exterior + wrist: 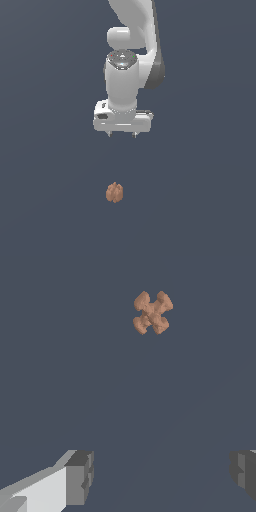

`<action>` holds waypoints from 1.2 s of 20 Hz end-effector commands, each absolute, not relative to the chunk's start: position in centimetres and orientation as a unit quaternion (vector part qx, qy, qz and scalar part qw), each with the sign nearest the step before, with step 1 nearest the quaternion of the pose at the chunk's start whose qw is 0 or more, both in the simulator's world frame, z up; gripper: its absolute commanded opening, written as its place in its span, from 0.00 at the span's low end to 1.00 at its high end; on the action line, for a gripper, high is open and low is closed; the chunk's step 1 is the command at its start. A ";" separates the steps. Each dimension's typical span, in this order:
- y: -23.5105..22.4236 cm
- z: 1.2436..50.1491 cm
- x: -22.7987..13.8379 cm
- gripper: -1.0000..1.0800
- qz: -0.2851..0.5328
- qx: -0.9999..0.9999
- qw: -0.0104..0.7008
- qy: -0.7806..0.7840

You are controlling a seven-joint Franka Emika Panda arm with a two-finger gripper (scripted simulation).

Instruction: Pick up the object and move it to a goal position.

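Overhead, the white two-fingered tool (122, 135) of the glossy white robot arm (131, 55) is hanging with its short grey fingertips (110, 134) pointing down, and its jaws are standing wide apart with nothing between them. In the wrist view the two grey finger pads (80, 478) are sitting at opposite edges of the picture, with only the bare surface showing in the gap. No brand, label or writing is showing legibly on the tool or the arm.

Outward from the tool, the small brownish-orange, lumpy, lobed object (115, 192), shaped like a walnut, is lying on the plain dark blue-grey desk (45, 200). It is sitting well apart from the fingertips, lower in the exterior view and slightly toward that view's left of the tool's middle. From the wrist camera the object (152, 312) is showing four knobbly lobes spreading like a cross, clear of both pads and touching neither.
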State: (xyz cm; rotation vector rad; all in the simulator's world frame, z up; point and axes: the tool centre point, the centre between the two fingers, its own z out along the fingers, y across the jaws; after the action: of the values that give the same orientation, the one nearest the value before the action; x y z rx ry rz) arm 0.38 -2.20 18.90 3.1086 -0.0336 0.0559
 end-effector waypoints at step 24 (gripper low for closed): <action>-1.2 20.7 2.9 0.96 0.038 0.999 0.023 0.003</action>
State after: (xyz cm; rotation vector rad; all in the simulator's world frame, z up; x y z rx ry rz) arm 2.55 -1.17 20.80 3.0922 0.0070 0.1208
